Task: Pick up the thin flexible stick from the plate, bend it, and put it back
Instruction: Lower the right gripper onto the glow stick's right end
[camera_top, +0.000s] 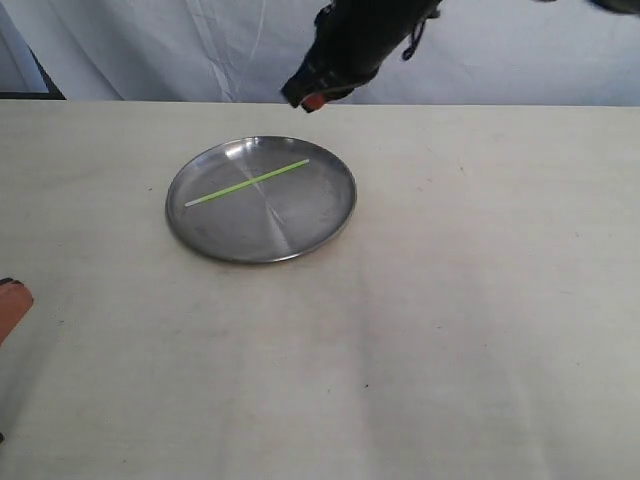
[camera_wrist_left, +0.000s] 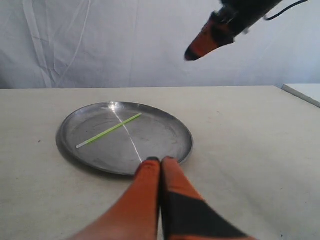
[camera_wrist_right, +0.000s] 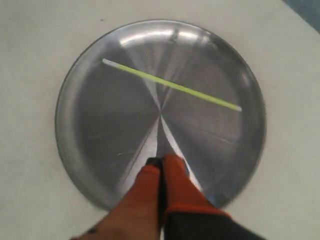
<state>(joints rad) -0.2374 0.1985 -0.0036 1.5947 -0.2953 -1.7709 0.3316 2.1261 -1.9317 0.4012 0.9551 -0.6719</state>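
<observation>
The thin yellow-green stick (camera_top: 248, 183) lies straight across the round metal plate (camera_top: 320, 225), its pale end toward the plate's left. The right wrist view looks down on the stick (camera_wrist_right: 172, 85) and the plate (camera_wrist_right: 90, 150). My right gripper (camera_wrist_right: 161, 161) hangs shut and empty above the plate, apart from the stick; in the exterior view it is up at the back (camera_top: 312, 98). My left gripper (camera_wrist_left: 160, 160) is shut and empty, raised over the table short of the plate (camera_wrist_left: 170, 145); the stick (camera_wrist_left: 109, 130) lies beyond it. Only an orange finger (camera_top: 12, 305) shows at the exterior view's left edge.
A pale table (camera_top: 450, 330) carries the plate. A white cloth backdrop (camera_top: 150, 50) hangs behind the far edge. A white object (camera_wrist_left: 305, 92) lies at the table's far corner in the left wrist view.
</observation>
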